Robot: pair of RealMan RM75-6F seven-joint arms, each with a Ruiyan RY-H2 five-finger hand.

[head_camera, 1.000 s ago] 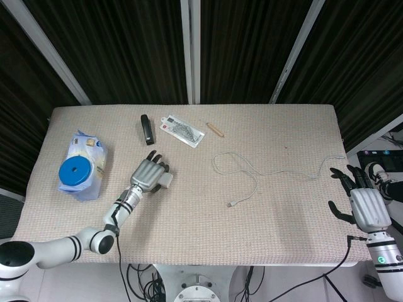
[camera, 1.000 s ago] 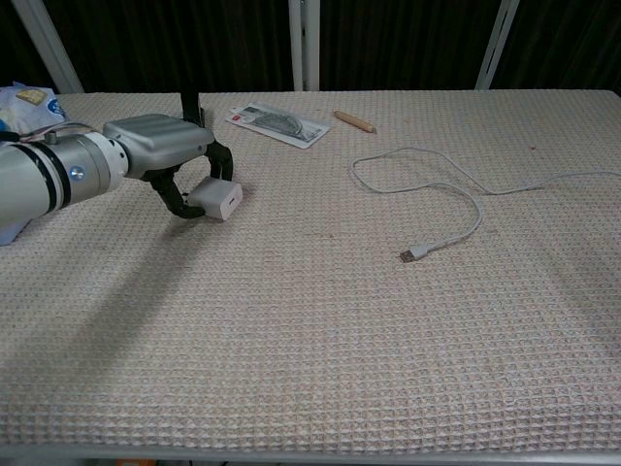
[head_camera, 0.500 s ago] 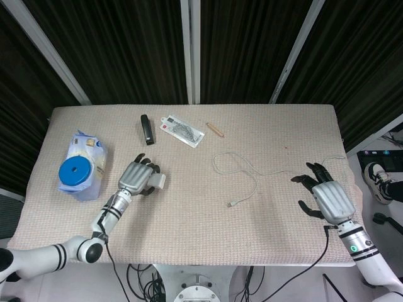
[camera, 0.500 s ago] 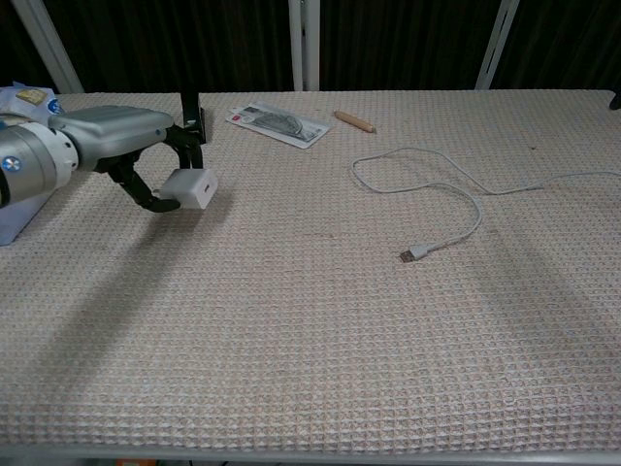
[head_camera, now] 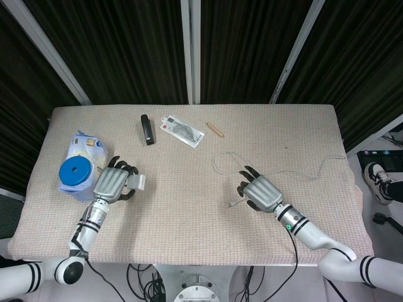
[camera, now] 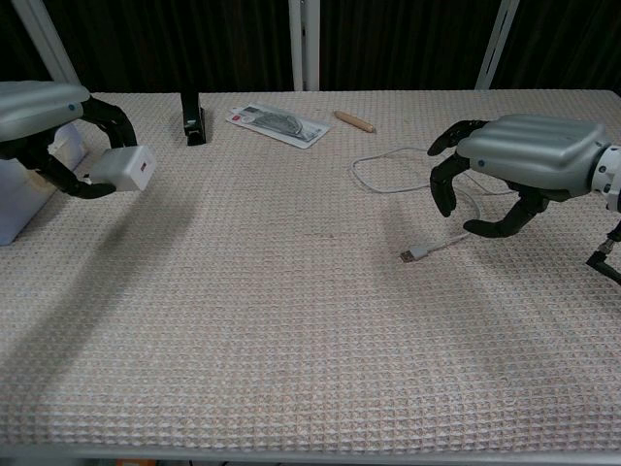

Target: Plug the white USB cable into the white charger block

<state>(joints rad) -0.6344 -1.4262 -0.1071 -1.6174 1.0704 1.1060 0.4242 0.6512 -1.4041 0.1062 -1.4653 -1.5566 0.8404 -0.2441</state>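
My left hand [head_camera: 113,184] [camera: 49,116] holds the white charger block [camera: 124,168] [head_camera: 138,182] lifted off the table at the left. The white USB cable [head_camera: 234,163] [camera: 417,160] lies in a loop on the mat, its plug end [camera: 411,255] [head_camera: 232,204] free toward the front. My right hand [head_camera: 259,192] [camera: 519,160] hovers over the cable just behind the plug, fingers curved and apart, nothing held.
A blue-lidded packet [head_camera: 82,165] lies at the left edge beside my left hand. A black stapler [head_camera: 147,129] [camera: 193,120], a clear packet [head_camera: 182,130] [camera: 277,123] and a wooden peg [head_camera: 215,129] [camera: 354,120] sit along the back.
My left hand has carried the charger block left and up off the mat. My right hand has swung in from the right edge to above the cable near its plug.
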